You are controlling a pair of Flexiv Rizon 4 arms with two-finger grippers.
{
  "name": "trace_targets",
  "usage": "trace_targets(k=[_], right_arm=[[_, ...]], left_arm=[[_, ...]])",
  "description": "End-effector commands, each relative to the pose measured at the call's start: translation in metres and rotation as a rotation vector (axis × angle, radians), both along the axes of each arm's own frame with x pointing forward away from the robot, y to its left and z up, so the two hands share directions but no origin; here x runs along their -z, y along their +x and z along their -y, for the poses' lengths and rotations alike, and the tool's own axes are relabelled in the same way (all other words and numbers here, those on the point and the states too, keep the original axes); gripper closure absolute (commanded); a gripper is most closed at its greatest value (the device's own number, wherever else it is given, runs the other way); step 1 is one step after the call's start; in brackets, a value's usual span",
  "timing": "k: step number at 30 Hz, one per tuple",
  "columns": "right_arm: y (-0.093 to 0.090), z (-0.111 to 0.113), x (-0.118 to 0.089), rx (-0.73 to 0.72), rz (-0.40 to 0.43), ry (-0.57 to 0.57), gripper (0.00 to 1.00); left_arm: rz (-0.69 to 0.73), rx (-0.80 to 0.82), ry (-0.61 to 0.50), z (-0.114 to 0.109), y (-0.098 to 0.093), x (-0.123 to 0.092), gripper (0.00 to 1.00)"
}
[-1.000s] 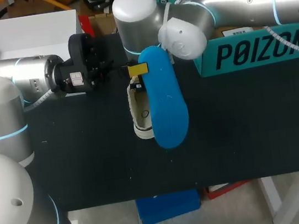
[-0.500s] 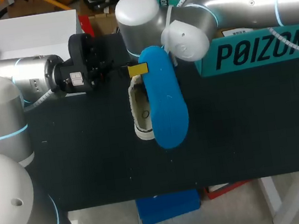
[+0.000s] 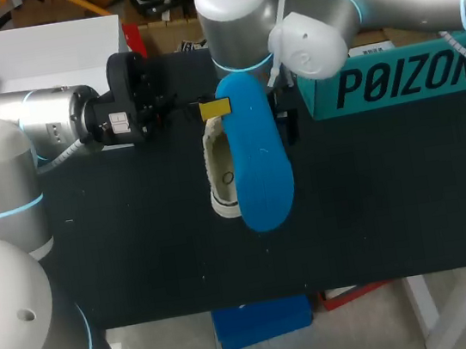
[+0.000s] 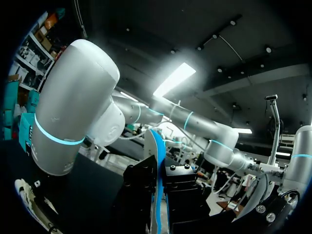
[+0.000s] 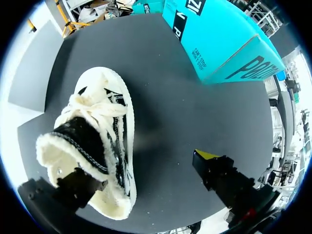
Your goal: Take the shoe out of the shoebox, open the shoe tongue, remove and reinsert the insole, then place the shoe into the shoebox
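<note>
A blue insole (image 3: 257, 149) hangs on edge over the middle of the black table (image 3: 140, 257), and my left gripper (image 3: 215, 109) is shut on its far end. In the left wrist view the blue insole's edge (image 4: 157, 161) runs between the black fingers (image 4: 183, 195). Under and left of the insole lies the shoe (image 3: 218, 172), white-lined with a black upper. My right gripper (image 5: 146, 170) hangs over the shoe (image 5: 92, 136), open wide. One finger is at the fleecy collar and the yellow-tipped finger (image 5: 214, 168) is over bare table.
The teal shoebox (image 3: 393, 78) stands at the back right, close behind my right arm (image 3: 309, 34). A white open box (image 3: 33, 51) sits at the back left. Bare black table lies in front of the shoe and to both sides.
My right gripper has opened from shut, and the right arm has shifted a little to the right. The insole, the shoe and the left arm have stayed put.
</note>
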State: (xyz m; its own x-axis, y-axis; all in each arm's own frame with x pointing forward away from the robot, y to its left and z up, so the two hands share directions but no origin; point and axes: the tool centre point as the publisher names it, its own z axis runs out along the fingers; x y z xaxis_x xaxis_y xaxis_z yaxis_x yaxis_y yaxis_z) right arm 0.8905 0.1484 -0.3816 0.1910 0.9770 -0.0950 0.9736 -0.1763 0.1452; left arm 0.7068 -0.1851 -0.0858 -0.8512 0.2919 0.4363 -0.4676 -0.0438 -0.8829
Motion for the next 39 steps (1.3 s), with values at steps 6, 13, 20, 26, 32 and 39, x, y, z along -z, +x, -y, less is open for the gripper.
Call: trace_targets(k=[6,13,20,26,32,39], right_arm=[[-0.015,0.047,-0.044,-0.019,0.039,0.078,0.0],[-0.02,0.062,-0.065,-0.015,0.065,0.163,0.0],[-0.021,0.069,-0.075,-0.02,0.075,0.381,0.0],[-0.022,0.064,-0.085,-0.101,0.081,0.567,0.0],[-0.022,0.058,-0.096,-0.145,0.085,0.71,0.0],[-0.028,0.05,-0.112,-0.159,0.133,0.66,0.0]], left_arm=[[0.001,-0.006,0.003,0.001,-0.002,0.0,1.0],[0.001,-0.006,0.003,0.001,-0.002,0.0,1.0],[0.001,-0.006,0.003,0.001,-0.002,0.0,1.0],[0.001,-0.006,0.003,0.001,-0.002,0.0,1.0],[0.001,-0.006,0.003,0.001,-0.002,0.0,1.0],[0.001,-0.006,0.003,0.001,-0.002,0.0,1.0]])
